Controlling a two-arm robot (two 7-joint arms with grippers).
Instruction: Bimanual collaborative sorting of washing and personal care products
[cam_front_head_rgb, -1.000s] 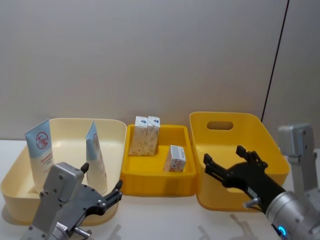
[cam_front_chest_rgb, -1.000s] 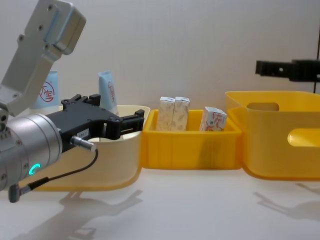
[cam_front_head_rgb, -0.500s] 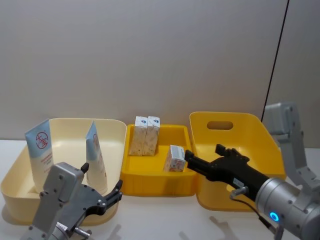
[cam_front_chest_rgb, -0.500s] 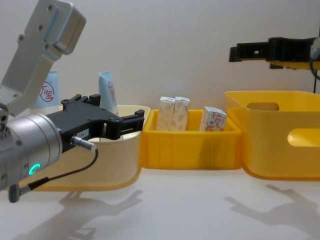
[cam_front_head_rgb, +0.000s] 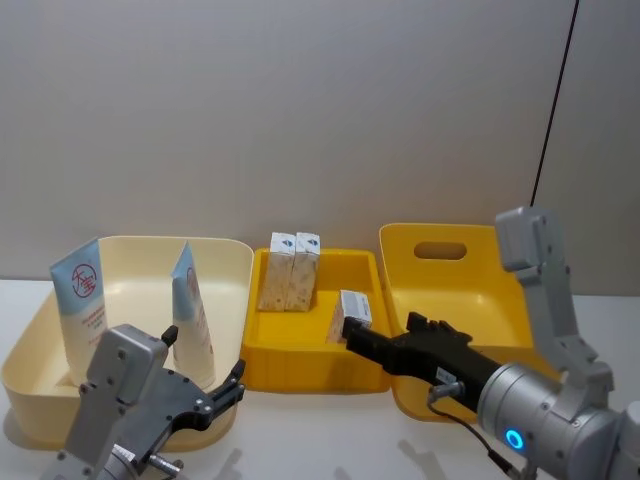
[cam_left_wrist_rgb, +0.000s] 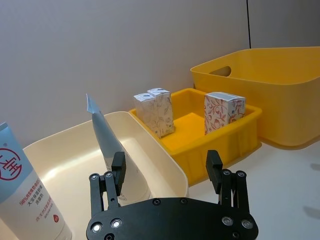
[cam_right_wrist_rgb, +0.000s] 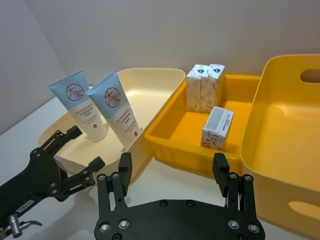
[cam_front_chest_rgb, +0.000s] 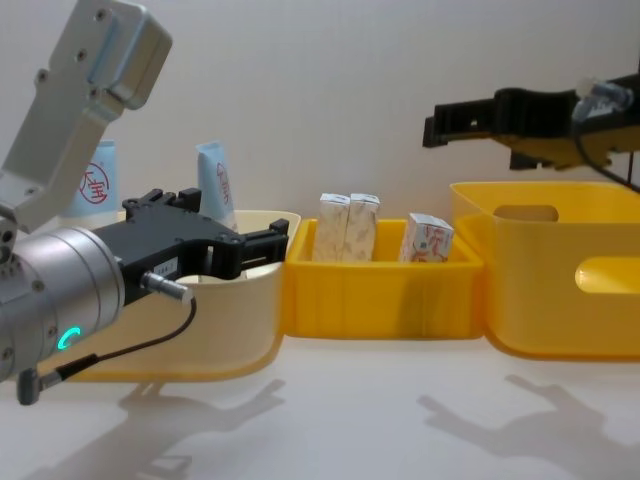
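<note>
step: approach to pick, we judge | right claw (cam_right_wrist_rgb: 172, 169) wide, empty, hovering above tilted white carton (cam_right_wrist_rgb: 217, 127) in small yellow tray (cam_right_wrist_rgb: 176, 127) | next: we descend, straddle carton, close | left claw (cam_left_wrist_rgb: 166, 169) wide, parked before cream bin (cam_left_wrist_rgb: 60, 160)

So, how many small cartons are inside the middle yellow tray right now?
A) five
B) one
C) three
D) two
C: a pair of cream cartons stands side by side at the back of the middle yellow tray, and a third carton sits apart from them, nearer the front.
</note>
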